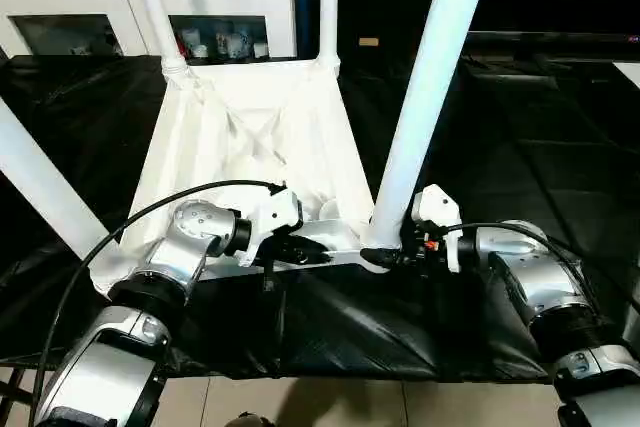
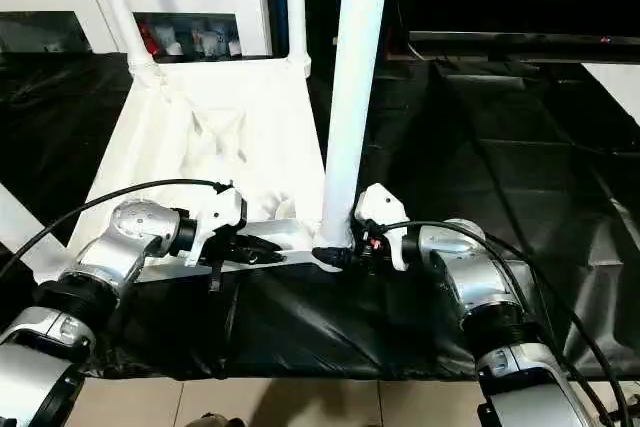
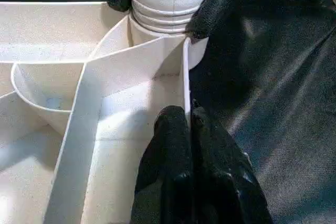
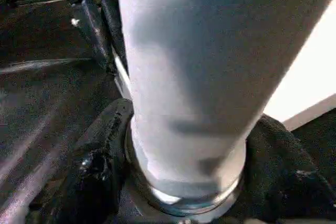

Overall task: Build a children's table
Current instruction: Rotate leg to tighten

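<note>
White plastic tabletop is lying upside down at the worktop's centre. Right gripper is grasping the five o'clock leg at its base; left gripper is clenching the near rim. Keeping the leg vertical should help seating.

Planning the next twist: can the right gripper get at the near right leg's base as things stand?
Probably yes: the right gripper already has its fingers either side of the leg's base at the tabletop's corner, nothing between.

Silver forearms with black joint rings, white wrist housings, black cables, black fingers
</note>
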Motion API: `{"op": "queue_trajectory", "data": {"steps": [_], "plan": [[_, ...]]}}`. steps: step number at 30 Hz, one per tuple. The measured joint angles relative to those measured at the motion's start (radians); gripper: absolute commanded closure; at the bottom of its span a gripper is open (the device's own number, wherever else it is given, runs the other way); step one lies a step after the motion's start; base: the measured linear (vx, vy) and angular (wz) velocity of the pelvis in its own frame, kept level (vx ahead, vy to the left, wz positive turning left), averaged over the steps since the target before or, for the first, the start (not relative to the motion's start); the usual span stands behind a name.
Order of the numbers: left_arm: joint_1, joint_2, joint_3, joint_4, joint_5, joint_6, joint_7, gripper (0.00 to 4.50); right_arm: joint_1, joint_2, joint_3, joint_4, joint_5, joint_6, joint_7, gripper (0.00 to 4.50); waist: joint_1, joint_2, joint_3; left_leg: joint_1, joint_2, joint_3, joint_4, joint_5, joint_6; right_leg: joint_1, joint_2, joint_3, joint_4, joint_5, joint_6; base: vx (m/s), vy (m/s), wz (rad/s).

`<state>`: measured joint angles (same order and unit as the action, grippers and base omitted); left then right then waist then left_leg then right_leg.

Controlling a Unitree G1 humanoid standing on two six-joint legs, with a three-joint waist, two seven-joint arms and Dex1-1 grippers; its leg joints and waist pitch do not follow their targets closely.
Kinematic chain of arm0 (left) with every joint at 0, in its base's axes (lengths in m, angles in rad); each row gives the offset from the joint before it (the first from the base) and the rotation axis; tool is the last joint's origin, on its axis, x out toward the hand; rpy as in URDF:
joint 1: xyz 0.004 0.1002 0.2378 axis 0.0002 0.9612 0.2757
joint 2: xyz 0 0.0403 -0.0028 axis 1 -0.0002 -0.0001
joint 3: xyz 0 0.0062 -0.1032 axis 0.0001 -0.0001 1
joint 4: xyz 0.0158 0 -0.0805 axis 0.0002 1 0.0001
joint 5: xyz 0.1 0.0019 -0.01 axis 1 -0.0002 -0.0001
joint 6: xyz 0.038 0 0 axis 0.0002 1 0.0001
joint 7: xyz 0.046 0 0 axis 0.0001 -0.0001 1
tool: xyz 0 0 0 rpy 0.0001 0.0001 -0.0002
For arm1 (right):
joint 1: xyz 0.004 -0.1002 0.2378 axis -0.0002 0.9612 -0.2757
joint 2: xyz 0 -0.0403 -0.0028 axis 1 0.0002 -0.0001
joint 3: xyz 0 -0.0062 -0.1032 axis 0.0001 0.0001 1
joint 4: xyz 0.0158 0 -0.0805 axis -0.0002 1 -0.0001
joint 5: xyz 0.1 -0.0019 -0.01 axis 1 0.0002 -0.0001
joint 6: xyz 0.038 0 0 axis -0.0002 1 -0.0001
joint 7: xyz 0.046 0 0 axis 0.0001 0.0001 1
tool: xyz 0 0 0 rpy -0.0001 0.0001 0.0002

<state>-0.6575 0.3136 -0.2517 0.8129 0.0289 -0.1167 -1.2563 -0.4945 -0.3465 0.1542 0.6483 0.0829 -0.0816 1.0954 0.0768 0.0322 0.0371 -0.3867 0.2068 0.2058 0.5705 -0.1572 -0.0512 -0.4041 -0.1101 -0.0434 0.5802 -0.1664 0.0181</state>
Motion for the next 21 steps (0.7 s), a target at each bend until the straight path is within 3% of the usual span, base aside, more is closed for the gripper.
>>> {"op": "queue_trajectory", "data": {"steps": [3, 6, 9, 12, 14, 16, 21], "plan": [[-0.001, -0.038, 0.009, -0.005, 0.02, 0.044, 0.109, 4.5, 0.038, 0.072, -0.043, -0.006, -0.007, 0.005, -0.175, 1.8, -0.004, -0.002, 0.0, 0.004, 0.0, 0.0, 0.0, 0.0, 0.0, 0.002, 0.0, 0.001, 0.0, 0.0, 0.0, 0.0, 0.0, 0.0], [-0.004, -0.103, 0.025, -0.014, 0.049, 0.114, 0.255, 4.5, 0.045, 0.178, -0.11, 0.011, -0.018, 0.031, -0.44, 1.81, -0.024, -0.001, 0.0, 0.004, -0.002, 0.0, -0.001, 0.0, 0.0, 0.002, 0.0, 0.003, -0.002, -0.002, 0.003, 0.0, 0.0, 0.0], [-0.012, -0.176, 0.029, -0.016, 0.068, 0.174, 0.378, 4.5, 0.016, 0.231, -0.145, 0.05, -0.037, 0.05, -0.636, 1.81, -0.044, 0.002, -0.002, 0.004, -0.005, 0.0, 0.001, 0.0, 0.0, 0.003, -0.003, 0.004, -0.005, -0.002, 0.004, 0.0, 0.0, 0.0], [-0.012, -0.211, 0.03, -0.018, 0.091, 0.203, 0.478, 4.5, -0.036, 0.294, -0.158, 0.117, -0.059, 0.058, -0.804, 1.81, -0.053, 0.003, -0.003, 0.007, -0.006, -0.004, 0.001, 0.0, 0.0, 0.004, -0.002, 0.002, -0.005, -0.003, 0.005, 0.0, 0.0, 0.0], [-0.009, -0.221, 0.029, -0.023, 0.1, 0.208, 0.499, 4.5, -0.049, 0.308, -0.158, 0.135, -0.072, 0.053, -0.85, 1.81, -0.06, 0.003, -0.003, 0.007, -0.007, -0.009, 0.0, 0.0, 0.0, 0.004, -0.002, -0.001, -0.008, -0.003, 0.005, 0.0, 0.0, 0.0], [-0.007, -0.23, 0.029, -0.026, 0.105, 0.214, 0.511, 4.5, -0.051, 0.315, -0.159, 0.143, -0.081, 0.045, -0.874, 1.26, -0.064, 0.005, -0.004, 0.007, -0.008, -0.01, -0.003, 0.0, 0.0, 0.005, -0.002, -0.002, -0.013, -0.003, 0.005, 0.0, 0.0, 0.0], [-0.002, -0.229, 0.028, -0.044, 0.108, 0.217, 0.507, 4.5, -0.045, 0.311, -0.162, 0.144, -0.08, 0.013, -0.855, 0.88, -0.07, 0.008, -0.003, 0.002, -0.013, -0.011, -0.005, 0.0, 0.0, 0.005, -0.003, 0.002, -0.021, -0.003, 0.005, 0.0, 0.0, 0.0]]}}
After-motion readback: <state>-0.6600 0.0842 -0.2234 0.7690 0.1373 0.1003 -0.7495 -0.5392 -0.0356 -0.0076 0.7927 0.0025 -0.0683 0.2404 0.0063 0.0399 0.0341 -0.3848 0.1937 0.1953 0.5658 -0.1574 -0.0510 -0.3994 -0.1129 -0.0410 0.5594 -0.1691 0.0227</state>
